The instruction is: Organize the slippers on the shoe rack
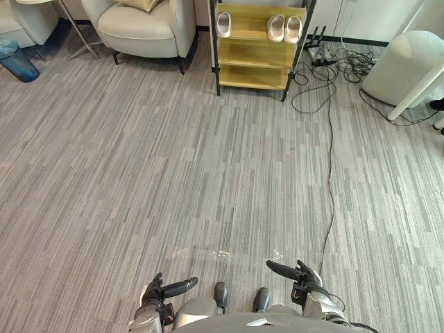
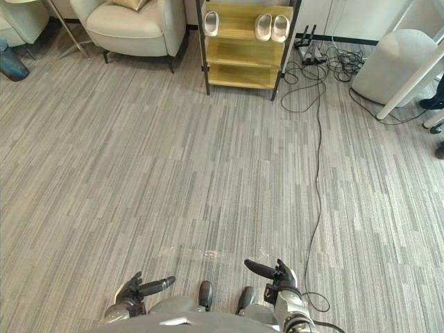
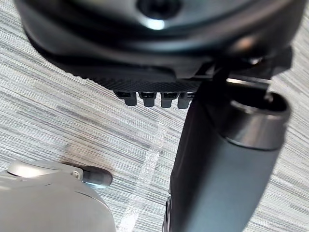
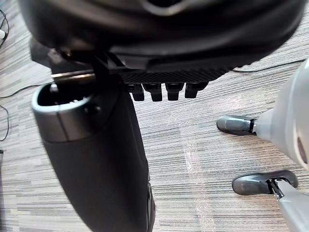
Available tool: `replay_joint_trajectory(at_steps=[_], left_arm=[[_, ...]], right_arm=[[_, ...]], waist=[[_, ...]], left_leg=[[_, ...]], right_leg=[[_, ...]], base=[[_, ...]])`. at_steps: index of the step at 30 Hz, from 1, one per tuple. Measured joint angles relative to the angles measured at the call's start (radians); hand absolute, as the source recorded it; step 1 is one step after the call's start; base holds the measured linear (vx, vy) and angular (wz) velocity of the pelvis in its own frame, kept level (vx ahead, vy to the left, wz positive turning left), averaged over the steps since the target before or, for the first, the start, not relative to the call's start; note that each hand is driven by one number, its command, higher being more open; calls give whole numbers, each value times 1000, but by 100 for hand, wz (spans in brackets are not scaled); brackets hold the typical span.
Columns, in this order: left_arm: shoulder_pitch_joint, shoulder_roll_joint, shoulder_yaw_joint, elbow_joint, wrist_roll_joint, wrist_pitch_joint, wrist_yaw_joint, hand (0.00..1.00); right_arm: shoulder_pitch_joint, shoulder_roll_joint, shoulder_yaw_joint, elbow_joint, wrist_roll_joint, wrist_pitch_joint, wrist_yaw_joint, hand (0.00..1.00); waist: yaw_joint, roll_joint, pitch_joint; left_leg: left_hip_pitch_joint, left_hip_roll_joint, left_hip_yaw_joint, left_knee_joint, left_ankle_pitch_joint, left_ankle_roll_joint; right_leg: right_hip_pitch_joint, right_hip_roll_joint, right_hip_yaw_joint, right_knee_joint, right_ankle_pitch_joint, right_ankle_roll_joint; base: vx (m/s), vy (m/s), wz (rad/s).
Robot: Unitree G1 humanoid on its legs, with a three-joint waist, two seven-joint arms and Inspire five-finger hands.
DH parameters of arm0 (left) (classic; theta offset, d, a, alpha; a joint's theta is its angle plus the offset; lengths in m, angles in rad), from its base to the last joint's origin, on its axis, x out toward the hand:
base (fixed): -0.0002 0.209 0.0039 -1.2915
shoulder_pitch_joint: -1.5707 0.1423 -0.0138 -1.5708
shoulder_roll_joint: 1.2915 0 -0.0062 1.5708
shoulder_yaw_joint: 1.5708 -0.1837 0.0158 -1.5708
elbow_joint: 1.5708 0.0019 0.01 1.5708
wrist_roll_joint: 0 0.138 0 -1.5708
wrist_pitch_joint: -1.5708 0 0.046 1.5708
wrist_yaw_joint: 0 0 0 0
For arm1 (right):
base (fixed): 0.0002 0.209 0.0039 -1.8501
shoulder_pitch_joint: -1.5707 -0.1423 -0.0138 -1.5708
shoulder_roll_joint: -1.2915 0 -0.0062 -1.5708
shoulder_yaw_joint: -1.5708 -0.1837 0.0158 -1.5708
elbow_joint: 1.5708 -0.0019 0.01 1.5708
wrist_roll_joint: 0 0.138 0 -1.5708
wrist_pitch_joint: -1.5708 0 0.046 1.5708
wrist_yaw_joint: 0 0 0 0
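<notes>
Slippers (image 1: 223, 24): three on shoe rack (image 1: 253, 54) shelf, eye views | left hand (image 1: 158, 291), right hand (image 1: 305, 279): fingers relaxed, empty, wrist views

On the shoe rack (image 1: 253, 55) (yellow wooden shelves, dark frame) we see white slippers lying on the top shelf: a lone slipper (image 1: 223, 24) toward its left, two more slippers (image 1: 276, 28) side by side toward its right.

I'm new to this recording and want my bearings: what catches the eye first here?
The yellow shoe rack stands far ahead, a lone white slipper at its upper shelf's left, a white pair at the right. At the near edge, the left hand and right hand hang empty, far from it.
</notes>
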Motion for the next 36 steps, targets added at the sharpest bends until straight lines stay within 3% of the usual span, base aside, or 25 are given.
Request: replay_joint_trajectory(at_steps=[14,17,18,19,21,23,24,26,29,30,31,32,33,34,35,36], left_arm=[[-3,4,-8,0,1,0,5,100],[-14,11,-19,0,0,3,7,100],[-17,16,-30,-1,1,3,8,100],[-17,16,-30,-3,0,3,9,100],[-18,20,-29,-6,0,3,9,100],[-17,26,-29,-19,0,3,7,100],[-24,17,-27,-31,-5,3,8,100],[-34,11,-28,-46,-15,-5,10,100],[-54,16,-27,-53,-31,-8,12,100],[-57,19,-28,-56,-33,-10,12,100],[-57,17,-28,-55,-33,-10,14,100],[-58,10,-27,-52,-33,-9,18,100],[-59,10,-27,-52,-33,-9,19,100],[-68,36,-23,-52,-32,-11,20,100],[-73,42,-19,-50,-31,-7,19,100],[-70,37,-8,-48,-29,-1,19,100]], right_arm=[[4,-1,23,-11,21,-6,-6,100],[9,1,29,-22,21,-7,-8,100],[11,1,31,-28,23,-7,-11,100],[11,1,32,-31,23,-7,-11,100],[11,0,61,-40,24,-8,-12,100],[11,-6,73,-44,24,-9,-14,100],[15,-20,78,-46,24,-9,-17,100],[15,-38,78,-46,25,-7,-25,100],[12,-49,78,-47,25,-5,-30,100],[12,-50,78,-49,25,-4,-37,100],[13,-52,78,-49,25,-4,-39,100],[14,-50,86,-47,26,-2,-41,100],[14,-49,88,-47,26,-2,-41,100],[11,-18,112,-52,26,-3,-29,100],[10,-9,111,-54,26,-3,-26,100],[7,2,113,-53,23,-3,-18,100]], waist=[[-3,-3,-5],[-7,-9,-5],[-6,-9,-5],[-6,-8,-5],[-1,-5,-4],[6,2,0],[21,21,14],[26,33,26],[30,21,48],[39,13,51],[42,19,47],[55,18,41],[55,15,42],[58,-34,39],[62,-39,37],[74,-42,37]], left_leg=[[-23,6,10,1,3,-7],[-49,9,13,47,-22,-24],[-93,18,25,158,-88,-27],[-108,26,32,198,-110,-31],[-199,67,74,432,-194,-71],[-317,111,100,706,-197,-90],[-392,147,95,883,-208,-99],[-477,177,81,937,-251,-100],[-534,172,68,787,-241,-105],[-541,160,66,576,-170,-120],[-534,161,64,498,-135,-123],[-526,158,84,496,-11,-42],[-528,156,85,501,-17,-37],[-544,126,97,578,-101,-28],[-542,124,99,602,-125,-21],[-507,129,109,636,-173,2]], right_leg=[[-23,5,7,0,-7,-5],[-28,5,8,0,-14,-10],[-24,9,17,5,-25,-14],[-24,12,21,10,-31,-15],[-22,32,51,25,-62,-29],[-12,46,77,37,-81,-40],[8,55,103,51,-97,-53],[21,47,123,70,-127,-49],[54,0,132,79,-161,-13],[64,-40,143,97,-199,28],[69,-44,148,100,-213,45],[95,-63,162,109,-247,74],[96,-65,163,110,-247,74],[94,-105,178,159,-251,74],[86,-112,183,198,-253,78],[59,-128,200,332,-257,96]], base=[[-21,-17,-1],[9,-4,-2],[25,-8,-12],[42,-2,-30],[42,1,-34],[97,-16,-42],[161,4,-54],[214,84,-37],[304,186,-17],[384,261,-25],[522,325,-34],[510,278,-20],[532,257,-6],[533,234,11],[520,212,1],[512,213,-13]])
